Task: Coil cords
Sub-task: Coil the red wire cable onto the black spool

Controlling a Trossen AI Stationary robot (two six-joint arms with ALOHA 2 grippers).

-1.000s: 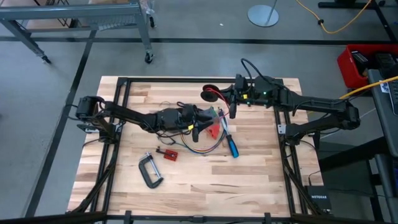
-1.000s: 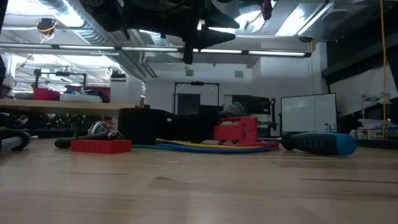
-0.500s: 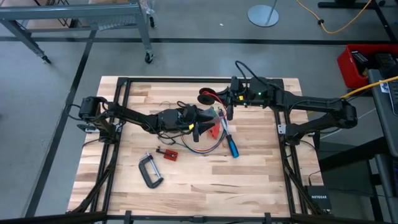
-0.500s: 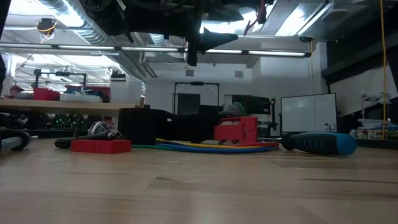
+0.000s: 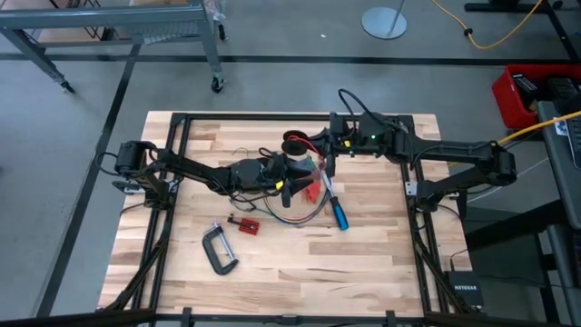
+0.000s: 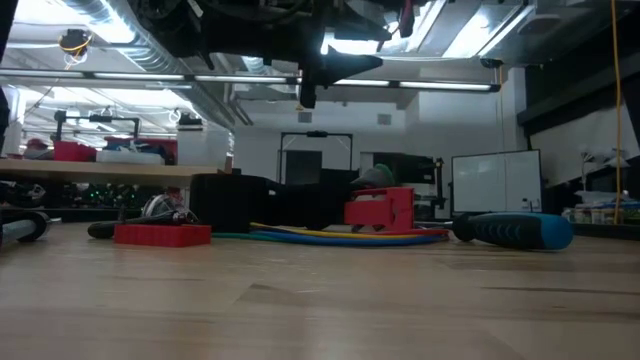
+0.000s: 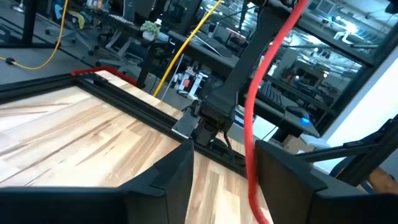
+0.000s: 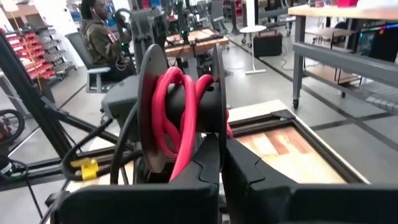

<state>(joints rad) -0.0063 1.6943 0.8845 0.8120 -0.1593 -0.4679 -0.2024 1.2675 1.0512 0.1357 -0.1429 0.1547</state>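
Note:
A black spool [image 8: 180, 106] wound with red cord [image 8: 163, 112] hangs above the table's middle [image 5: 295, 143]. My right gripper [image 8: 222, 149] is shut on it, coming from the right [image 5: 322, 147]. A stretch of the red cord [image 7: 249, 124] runs down between the open fingers of my left gripper [image 7: 224, 149], which stands just under the spool [image 5: 292, 177]. The cord's lower end is out of view. A cord of several coloured strands [image 5: 295, 216] lies in a loop on the table [image 6: 340, 236]. My left gripper has the red cord [image 7: 251, 168] between its open fingers, close to one finger [image 7: 280, 174]; I cannot tell whether it touches. My right gripper pinches the rim of one spool flange [image 8: 221, 134] between its two fingers, level, from the table's right. The spool is lifted clear with its axis level.
A red block [image 5: 313, 189] stands by the coloured loop, with a blue-handled screwdriver [image 5: 338, 214] to its right. A small red part [image 5: 243, 224] and a C-clamp [image 5: 218, 250] lie nearer the front. A black frame [image 5: 172, 182] borders the table.
My right gripper has carried the spool toward the table's left edge and a little toward the near edge, closer to my left gripper. The spool has stayed clear of the table.

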